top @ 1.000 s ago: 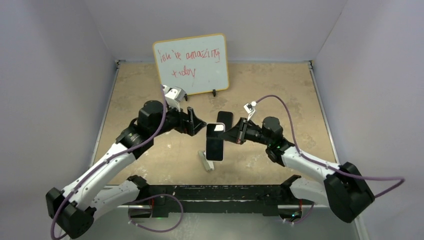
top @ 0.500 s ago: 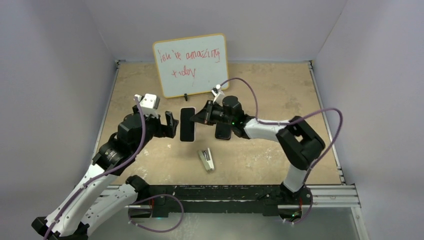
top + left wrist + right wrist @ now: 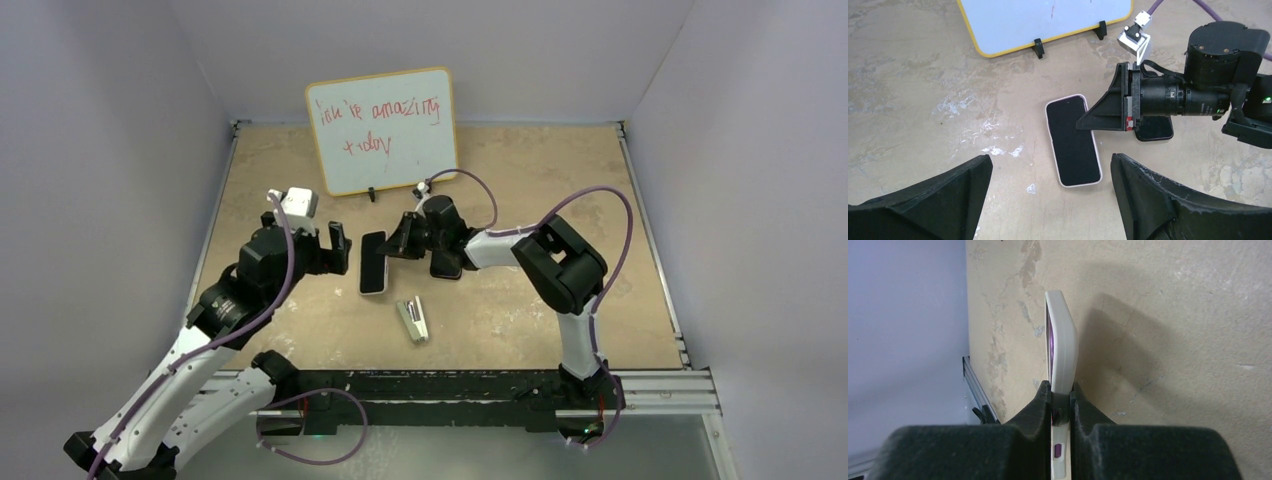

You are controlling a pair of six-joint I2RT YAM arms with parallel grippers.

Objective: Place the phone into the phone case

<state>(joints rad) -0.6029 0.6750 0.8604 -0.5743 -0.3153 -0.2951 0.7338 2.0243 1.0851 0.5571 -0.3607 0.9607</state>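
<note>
The phone shows a black screen inside the whitish phone case point(image 3: 373, 263), screen up, low over or on the table left of centre. It also shows in the left wrist view point(image 3: 1073, 141). My right gripper point(image 3: 402, 240) is shut on the case's right long edge. In the right wrist view the fingers point(image 3: 1040, 405) pinch the whitish rim point(image 3: 1063, 347), with a purple button visible between them point(image 3: 1062, 387). My left gripper point(image 3: 322, 252) is open and empty just left of the phone, its jaws wide apart near it point(image 3: 1051, 159).
A dark phone-shaped slab point(image 3: 447, 262) lies under the right wrist. A small grey stapler point(image 3: 412, 320) lies nearer the front. A whiteboard point(image 3: 382, 130) with red writing stands at the back. Walls close in the table on three sides.
The right gripper carried the cased phone from upright at mid-table to the back left and lowered it flat. The left gripper drew back and now stands open beside it.
</note>
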